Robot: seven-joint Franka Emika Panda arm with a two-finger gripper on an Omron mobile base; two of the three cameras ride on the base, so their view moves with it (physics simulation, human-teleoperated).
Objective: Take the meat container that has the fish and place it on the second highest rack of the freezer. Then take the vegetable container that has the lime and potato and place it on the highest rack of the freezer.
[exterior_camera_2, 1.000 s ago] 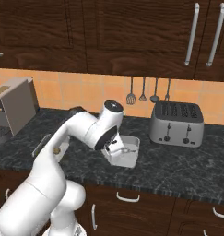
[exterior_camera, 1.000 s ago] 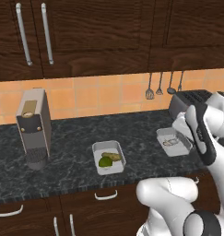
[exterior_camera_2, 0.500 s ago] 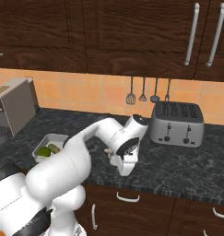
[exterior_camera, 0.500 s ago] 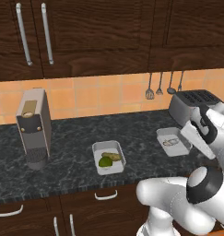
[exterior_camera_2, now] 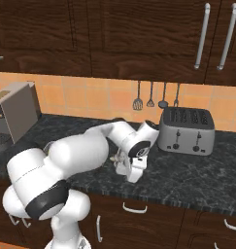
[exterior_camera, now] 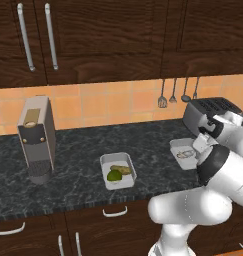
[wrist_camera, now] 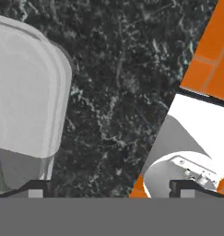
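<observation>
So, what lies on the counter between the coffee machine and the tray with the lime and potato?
Nothing: in the left base view, only bare dark counter separates the coffee machine from the vegetable tray.

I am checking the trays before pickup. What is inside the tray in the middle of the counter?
The vegetable container holds a green lime and, touching it, a tan potato. The tray floor around them is bare.

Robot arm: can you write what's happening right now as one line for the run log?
gripper: open, holding nothing | fish tray: on counter by toaster, arm over it | lime and potato tray: on counter, untouched
</observation>
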